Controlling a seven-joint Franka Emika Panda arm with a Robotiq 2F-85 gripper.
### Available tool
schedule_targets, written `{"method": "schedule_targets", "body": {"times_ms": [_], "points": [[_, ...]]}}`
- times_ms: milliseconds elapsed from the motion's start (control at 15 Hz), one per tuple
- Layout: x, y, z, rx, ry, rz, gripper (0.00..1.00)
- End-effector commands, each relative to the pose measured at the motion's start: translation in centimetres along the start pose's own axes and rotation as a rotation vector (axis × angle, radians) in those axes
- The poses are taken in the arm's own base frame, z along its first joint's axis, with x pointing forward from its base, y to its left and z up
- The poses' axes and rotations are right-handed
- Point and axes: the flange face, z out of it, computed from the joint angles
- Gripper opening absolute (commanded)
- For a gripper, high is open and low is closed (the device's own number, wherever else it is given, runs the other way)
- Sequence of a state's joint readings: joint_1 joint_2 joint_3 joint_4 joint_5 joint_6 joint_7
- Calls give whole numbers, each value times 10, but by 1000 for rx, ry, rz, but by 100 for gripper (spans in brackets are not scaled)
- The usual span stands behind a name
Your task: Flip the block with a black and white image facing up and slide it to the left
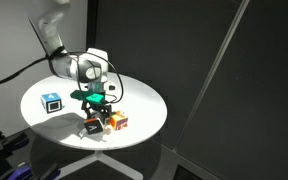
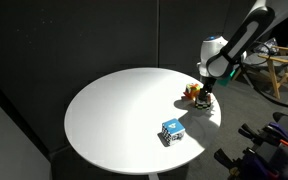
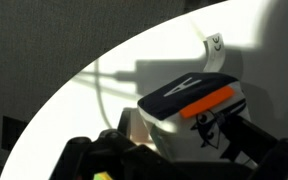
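Observation:
The block (image 3: 189, 95) fills the wrist view: a cube with a dark top bearing white lines, an orange strip, and a white side with a black drawing. My gripper (image 3: 184, 143) is open, with one dark finger on each side of the block; I cannot tell whether they touch it. In an exterior view the gripper (image 1: 98, 110) hangs low over the block (image 1: 92, 127) near the table's front. From the opposite side, the gripper (image 2: 203, 96) is at the table's right edge.
An orange-yellow cube (image 1: 118, 122) lies right beside the block. A blue-and-white cube (image 1: 52, 102) (image 2: 172, 131) stands apart on the round white table (image 1: 144, 100). The table edge is close to the blocks. Dark wall panels stand behind the table.

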State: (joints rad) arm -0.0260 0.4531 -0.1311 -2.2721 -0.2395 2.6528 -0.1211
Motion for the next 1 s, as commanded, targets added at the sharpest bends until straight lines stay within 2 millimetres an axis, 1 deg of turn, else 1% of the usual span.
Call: {"method": "schedule_targets", "body": {"times_ms": [0, 200, 333, 733, 933], "points": [[-9, -19, -2, -24, 14, -25, 100], [-14, -40, -2, -31, 12, -55, 100], [-18, -55, -6, -28, 6, -70, 100], [-31, -96, -38, -1, 5, -124, 100], [-33, -109, -54, 11, -5, -124, 100]]}}
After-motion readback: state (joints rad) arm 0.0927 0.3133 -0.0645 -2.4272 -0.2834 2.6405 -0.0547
